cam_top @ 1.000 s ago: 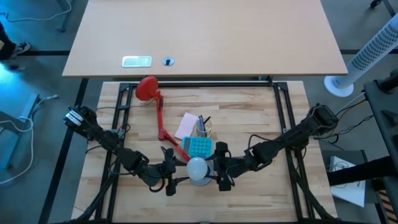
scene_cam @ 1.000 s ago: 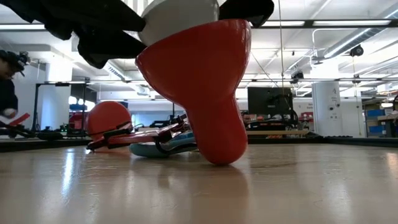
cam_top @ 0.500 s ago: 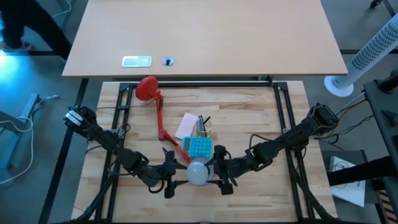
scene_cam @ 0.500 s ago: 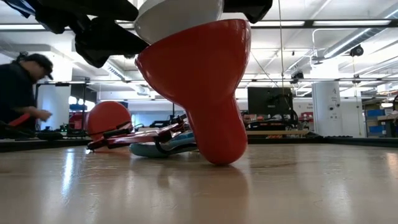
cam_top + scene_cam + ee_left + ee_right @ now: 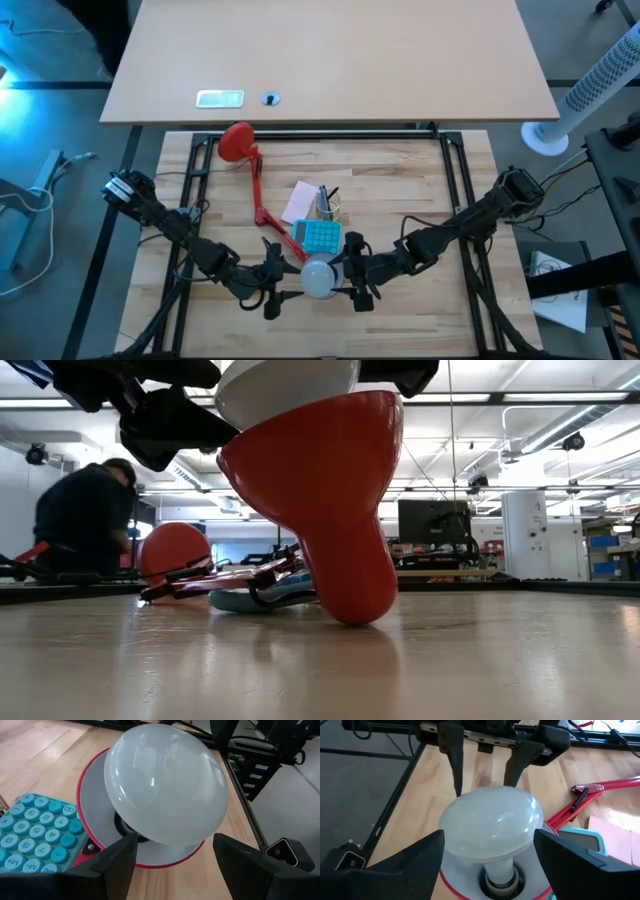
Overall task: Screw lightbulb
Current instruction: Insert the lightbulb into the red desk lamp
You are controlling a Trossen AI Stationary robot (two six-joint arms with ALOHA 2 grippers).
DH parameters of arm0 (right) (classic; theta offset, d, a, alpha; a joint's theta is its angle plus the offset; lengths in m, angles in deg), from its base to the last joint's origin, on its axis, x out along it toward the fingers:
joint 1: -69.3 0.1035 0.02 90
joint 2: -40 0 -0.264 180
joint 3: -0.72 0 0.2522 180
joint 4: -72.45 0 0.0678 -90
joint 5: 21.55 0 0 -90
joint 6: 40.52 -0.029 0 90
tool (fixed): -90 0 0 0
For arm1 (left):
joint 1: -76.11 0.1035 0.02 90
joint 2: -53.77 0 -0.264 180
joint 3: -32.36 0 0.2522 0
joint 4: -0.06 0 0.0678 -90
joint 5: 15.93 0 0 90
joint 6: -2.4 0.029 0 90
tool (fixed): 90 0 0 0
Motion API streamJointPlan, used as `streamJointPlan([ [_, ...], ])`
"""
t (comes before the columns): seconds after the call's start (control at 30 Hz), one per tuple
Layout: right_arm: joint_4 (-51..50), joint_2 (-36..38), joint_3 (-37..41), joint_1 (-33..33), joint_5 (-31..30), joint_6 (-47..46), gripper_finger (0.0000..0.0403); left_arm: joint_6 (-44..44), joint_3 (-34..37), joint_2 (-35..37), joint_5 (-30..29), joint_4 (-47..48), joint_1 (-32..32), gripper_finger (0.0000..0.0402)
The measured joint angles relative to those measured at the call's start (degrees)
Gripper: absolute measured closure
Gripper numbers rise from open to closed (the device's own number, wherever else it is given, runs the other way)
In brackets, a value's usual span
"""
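Both grippers are met at the near middle of the table, the left gripper (image 5: 272, 291) on one side of the bulb (image 5: 319, 274) and the right gripper (image 5: 358, 283) on the other. Each is held wide open. In the left wrist view the left fingers (image 5: 116, 861) are spread at either side of the bulb's (image 5: 166, 795) dome and stand apart from it; in the right wrist view the right fingers (image 5: 415, 861) are likewise spread around the dome (image 5: 492, 828), with no touch seen. Nothing is gripped by either.

The bulb is seated neck-down in the red shade (image 5: 325, 495), which is turned mouth-up on the table. Its grey screw base (image 5: 501, 880) is seen entering the socket at the shade's white-lined middle, and the dome is tilted a little. The shade's rim (image 5: 150, 860) is seen ringing the bulb.

Just behind the shade a blue calculator (image 5: 320, 236) is laid, with a pink notepad (image 5: 303, 201) and a small cup of pens (image 5: 327, 207) beside it. The red lamp arm (image 5: 258, 195) is run from the shade back to a round red base (image 5: 236, 142) near the far edge of the wooden table (image 5: 410, 185). Beyond it a paler desk (image 5: 380, 60) is seen. In the low view a person (image 5: 85, 520) in dark clothes is seen in the room behind.
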State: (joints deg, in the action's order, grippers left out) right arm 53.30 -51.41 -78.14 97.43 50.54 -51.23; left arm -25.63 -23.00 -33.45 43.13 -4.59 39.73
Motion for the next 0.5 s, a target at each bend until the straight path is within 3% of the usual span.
streamJointPlan([
  [0.33, 1.7, 0.3, 0.0, -2.0, 0.0, -7.2, 0.0103, 2.6, 0.0, 0.0, -1.2, 0.0, 0.0, 0.0149],
  [0.5, 0.9, 2.5, 0.0, -1.9, 0.0, -4.6, 0.0138, 3.5, 0.0, 0.0, -1.3, 0.1, 0.0, 0.0149],
])
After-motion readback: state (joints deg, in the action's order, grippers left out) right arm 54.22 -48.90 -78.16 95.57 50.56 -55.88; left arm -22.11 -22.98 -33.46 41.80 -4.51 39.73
